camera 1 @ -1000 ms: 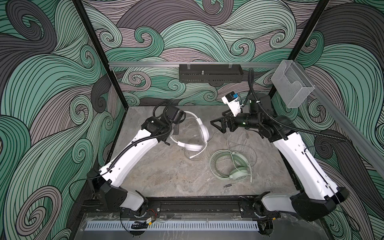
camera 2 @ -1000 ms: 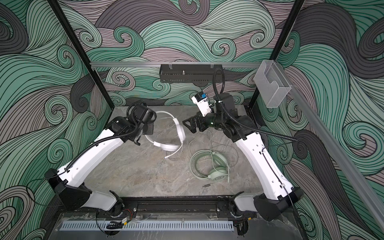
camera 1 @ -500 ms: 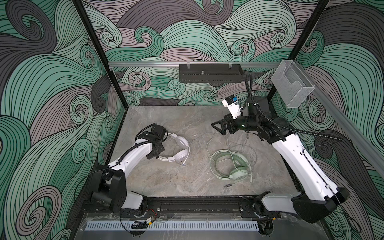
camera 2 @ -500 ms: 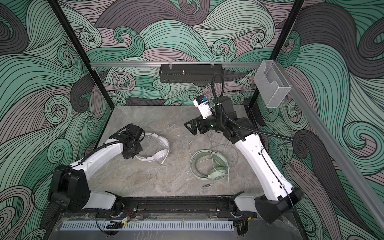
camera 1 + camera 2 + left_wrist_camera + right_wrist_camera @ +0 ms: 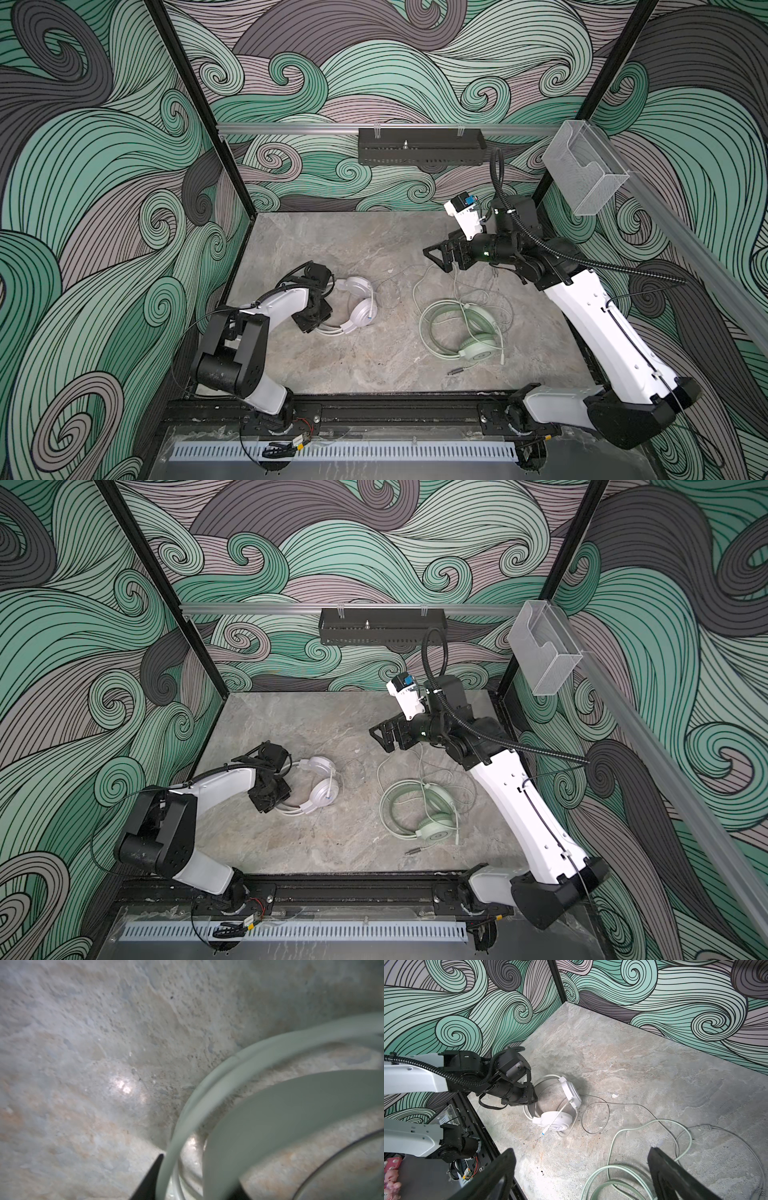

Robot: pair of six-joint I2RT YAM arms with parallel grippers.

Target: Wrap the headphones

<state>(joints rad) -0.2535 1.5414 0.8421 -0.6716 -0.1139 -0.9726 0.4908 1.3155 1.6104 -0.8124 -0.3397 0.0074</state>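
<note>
- Grey stone-look table (image 5: pixel 332 237), booth walls in a wave pattern; all places below are given from the white headset (image 5: pixel 359 305)
- White headset lies on the table: one earcup flat, the other tipped on edge, with its headband (image 5: pixel 291 1105) looping out on the side facing the left arm
- Left gripper (image 5: pixel 312 322) is at that headband end, touching it or just beside it
- The left wrist view shows the band passing between two dark fingertips; cannot tell whether they pinch it or stand slack
- White cable (image 5: pixel 593 1105) leaves the cup side and trails in loose loops away from the left gripper; not wrapped
- Mint headset (image 5: pixel 478 348) lies well apart, out past the cup side, with its mint cable (image 5: pixel 643 1126) strewn over and around it and the plug (image 5: pixel 455 371) beyond; not wrapped either
- Right gripper (image 5: pixel 581 1178) hangs above the table near the far loops of the white cable, jaws spread wide with nothing between them
- Judgement: the white headset's long axis runs from the left gripper across to the cups, and the cable carries on roughly along that line
- Left arm is nearer the band, right arm nearer the loose cable
- Likely split: left steadies the band while right comes down toward the white headset to fetch cable for winding
</note>
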